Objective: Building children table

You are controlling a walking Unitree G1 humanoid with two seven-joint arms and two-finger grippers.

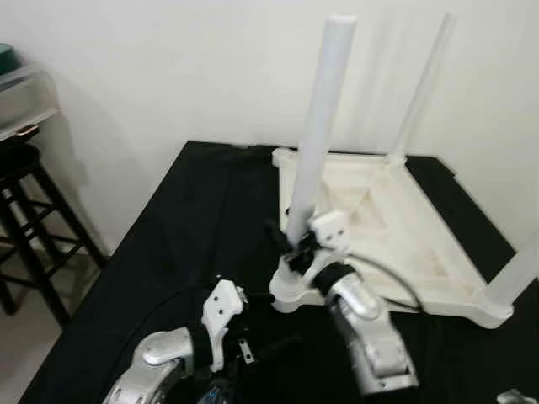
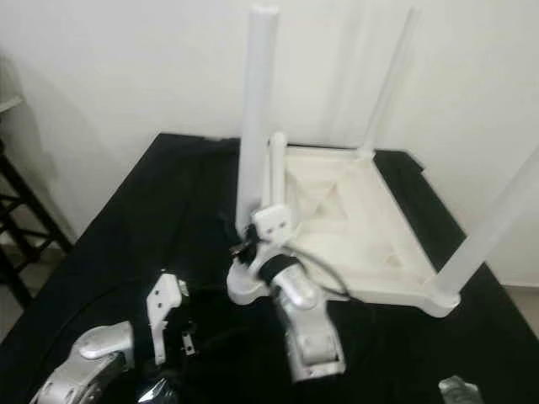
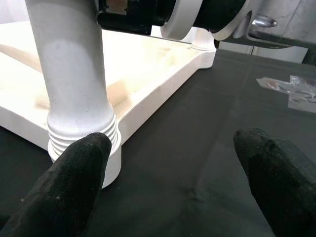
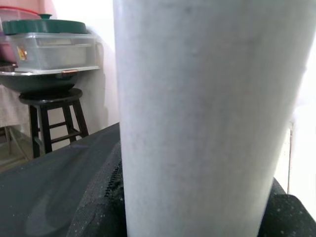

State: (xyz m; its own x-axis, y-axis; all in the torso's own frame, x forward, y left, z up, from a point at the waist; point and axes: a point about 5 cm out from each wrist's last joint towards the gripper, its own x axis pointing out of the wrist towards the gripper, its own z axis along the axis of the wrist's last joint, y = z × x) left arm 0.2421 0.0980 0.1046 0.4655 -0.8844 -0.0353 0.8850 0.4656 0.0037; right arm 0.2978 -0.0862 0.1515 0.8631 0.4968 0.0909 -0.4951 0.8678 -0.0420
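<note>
The white children's table top point(image 1: 396, 227) lies upside down on a black-covered surface. A thick white leg point(image 1: 324, 109) stands upright in its near-left corner socket point(image 1: 290, 295). My right gripper point(image 1: 296, 246) is shut on this leg low down; its black fingers point(image 4: 98, 207) press both sides of the leg point(image 4: 197, 98). My left gripper point(image 3: 168, 182) rests open just above the cloth in front of that corner, and one finger point(image 3: 69, 177) is close to the threaded leg base point(image 3: 81, 133). Two more legs point(image 1: 421, 84) stand at the far-right and near-right point(image 1: 518, 269) corners.
A dark wooden stool point(image 1: 25, 219) stands on the floor to the left, beneath a clear container with a green lid point(image 1: 13, 80). A white wall rises close behind the table. A small clear plastic bag point(image 3: 291, 89) lies on the black cloth.
</note>
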